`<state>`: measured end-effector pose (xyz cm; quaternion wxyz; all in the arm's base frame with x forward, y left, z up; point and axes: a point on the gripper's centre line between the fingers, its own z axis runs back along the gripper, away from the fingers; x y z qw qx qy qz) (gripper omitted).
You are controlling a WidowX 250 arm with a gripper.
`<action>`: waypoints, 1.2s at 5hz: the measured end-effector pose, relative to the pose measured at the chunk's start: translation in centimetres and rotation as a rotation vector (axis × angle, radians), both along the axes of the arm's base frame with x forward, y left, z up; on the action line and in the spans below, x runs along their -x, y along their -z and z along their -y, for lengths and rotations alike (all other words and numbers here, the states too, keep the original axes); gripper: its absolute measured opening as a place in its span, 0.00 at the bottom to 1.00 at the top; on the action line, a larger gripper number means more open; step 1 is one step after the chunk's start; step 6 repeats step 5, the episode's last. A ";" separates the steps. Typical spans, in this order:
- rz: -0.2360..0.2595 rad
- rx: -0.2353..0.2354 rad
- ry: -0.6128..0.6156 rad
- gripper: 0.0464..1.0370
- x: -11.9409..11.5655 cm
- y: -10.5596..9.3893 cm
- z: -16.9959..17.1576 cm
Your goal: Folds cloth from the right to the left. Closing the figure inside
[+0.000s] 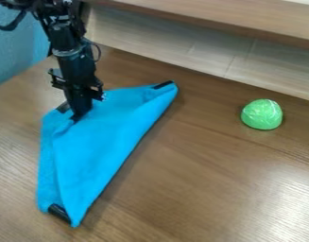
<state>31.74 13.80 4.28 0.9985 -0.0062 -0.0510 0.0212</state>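
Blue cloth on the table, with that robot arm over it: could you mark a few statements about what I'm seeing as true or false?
1. The gripper is down at the cloth, near its upper-left part in the view. True.
2. The green rounded object is wrapped inside the cloth. False: it sits on the bare table, apart from the cloth and to its right in the view.
3. The cloth has black patches at corners. True.
4. The cloth is spread out as a full square. False: it is folded, with a roughly triangular outline.
5. The arm comes in from the lower right of the view. False: it comes in from the upper left.
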 end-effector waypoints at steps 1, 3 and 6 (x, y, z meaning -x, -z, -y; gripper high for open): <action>0.006 0.000 -0.001 0.02 0.4 0.5 -0.3; 0.026 0.036 -0.004 0.44 0.4 0.0 0.3; 0.034 0.058 -0.029 0.96 0.5 -0.7 0.3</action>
